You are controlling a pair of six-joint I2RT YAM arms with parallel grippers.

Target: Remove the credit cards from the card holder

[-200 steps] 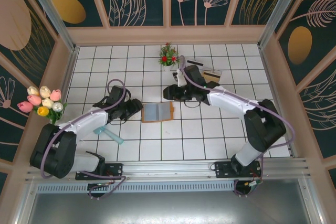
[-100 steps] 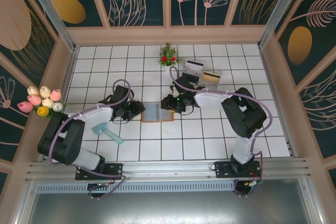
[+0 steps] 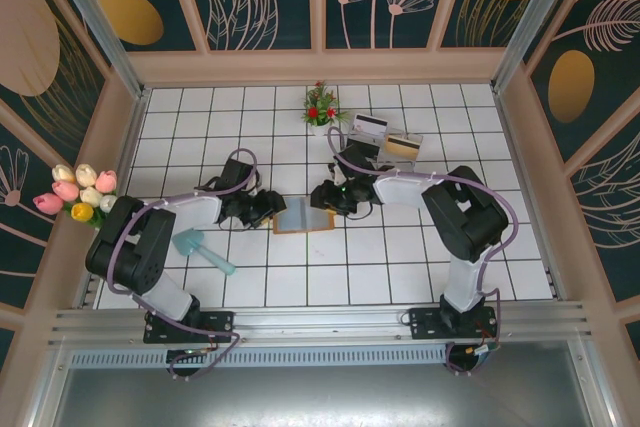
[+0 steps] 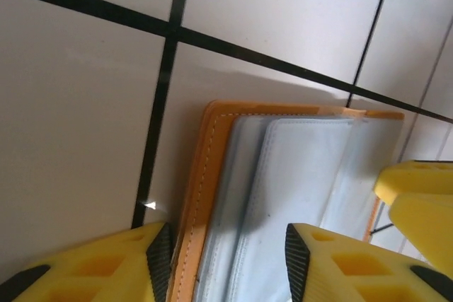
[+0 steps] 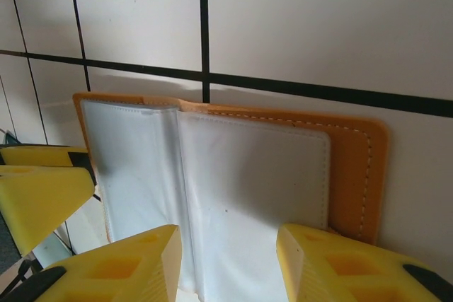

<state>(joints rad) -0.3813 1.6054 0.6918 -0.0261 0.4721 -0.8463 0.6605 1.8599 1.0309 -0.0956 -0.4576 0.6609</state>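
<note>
**Both claws apart at the open card holder**

**1. Card holder.** In the top view I see the card holder point(image 3: 303, 215) lying open and flat on the white-tiled table point(image 3: 400, 267), just left of the frame's centre, inner side up. An orange-brown stitched border frames pale grey-white pockets.

**2. Left claw.** The left claw point(image 3: 267, 209) sits at the holder's left edge in the top view. On the left wrist camera its jaws stand apart. One yellow finger point(image 4: 92, 270), at lower left, is over bare tile just outside the orange edge. The other, at lower right, is over the pale lining. Nothing is clamped – whether either tip touches the leather I cannot tell.

**3. Right claw.** The right claw point(image 3: 326, 199) sits at the holder's upper right corner in the top view. On the right wrist camera its jaws also stand apart, gripping nothing. Its two yellow fingers are at the bottom of the frame, with the pale centre fold and one pocket in the gap between them. The holder's orange corner shows at the right, and the left claw's yellow finger at the left edge.

**4. Scoop.** A teal-green scoop lies on the table to the lower left of the holder, apart from it, beside the left arm.

**5. Other items.** A white card with a dark stripe point(image 3: 370, 125) and an orange-tan card point(image 3: 404, 145) lie to the upper right, beyond the right arm.
</note>
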